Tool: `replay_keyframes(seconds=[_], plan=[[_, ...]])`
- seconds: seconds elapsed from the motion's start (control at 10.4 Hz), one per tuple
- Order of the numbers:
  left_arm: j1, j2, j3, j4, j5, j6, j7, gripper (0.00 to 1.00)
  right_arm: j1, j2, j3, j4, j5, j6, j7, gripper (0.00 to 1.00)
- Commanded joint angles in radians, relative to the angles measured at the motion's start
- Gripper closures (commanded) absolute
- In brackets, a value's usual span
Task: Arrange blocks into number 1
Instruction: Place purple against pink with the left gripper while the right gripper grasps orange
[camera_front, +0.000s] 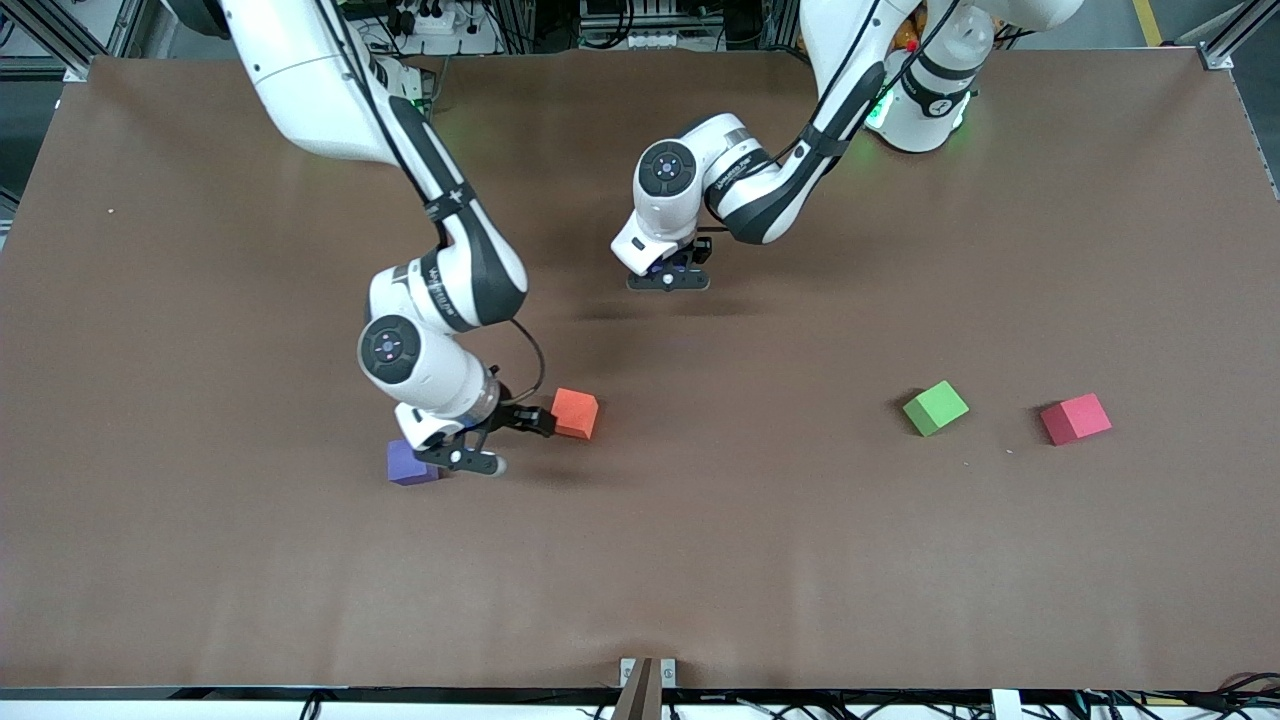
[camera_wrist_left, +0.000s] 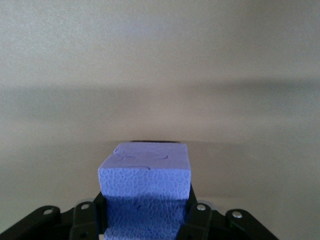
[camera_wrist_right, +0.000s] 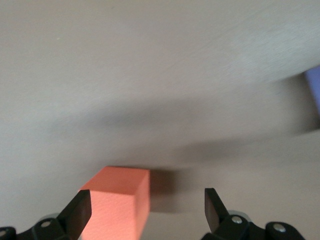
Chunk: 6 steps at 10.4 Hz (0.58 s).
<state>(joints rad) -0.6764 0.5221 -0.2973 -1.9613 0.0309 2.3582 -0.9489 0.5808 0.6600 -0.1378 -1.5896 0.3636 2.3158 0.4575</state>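
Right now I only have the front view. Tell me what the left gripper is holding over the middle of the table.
Observer: The left wrist view shows the left gripper shut on a blue block.
Operator: Now check the right gripper at the orange block.
Observer: It is open. In the right wrist view the orange block sits off centre, close to one finger, with a wide gap to the other.

Brown matte table (camera_front: 700, 560), aluminium framing (camera_front: 60, 30)
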Motion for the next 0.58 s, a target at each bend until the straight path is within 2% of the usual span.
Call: replay_keyframes(seconds=[0.0,0.1,0.19,0.29,0.39,0.48], plan=[[-0.026,0.01,0.012,0.012,-0.025,0.006,-0.013,1.0,0.04,0.047,-0.013,0.034,0.048,0.042,0.01,0.0],[-0.025,0.015,0.012,0.012,-0.025,0.006,-0.013,1.0,0.05,0.055,-0.013,0.034,0.048,0.048,0.007,0.0],[-0.025,0.015,0.012,0.013,-0.023,0.006,-0.011,0.61,0.057,0.059,-0.013,0.036,0.046,0.048,0.004,0.0],[-0.025,0.012,0.012,0.01,-0.013,0.004,-0.004,0.05,0.062,0.067,-0.013,0.036,0.046,0.053,0.004,0.0],[-0.023,0.003,0.013,0.009,-0.009,0.001,-0.004,0.0,0.068,0.075,-0.013,0.039,0.044,0.063,0.001,0.0],[-0.02,-0.011,0.015,0.01,-0.009,-0.002,0.002,0.0,0.073,0.081,-0.013,0.04,0.043,0.07,0.0,0.0]])
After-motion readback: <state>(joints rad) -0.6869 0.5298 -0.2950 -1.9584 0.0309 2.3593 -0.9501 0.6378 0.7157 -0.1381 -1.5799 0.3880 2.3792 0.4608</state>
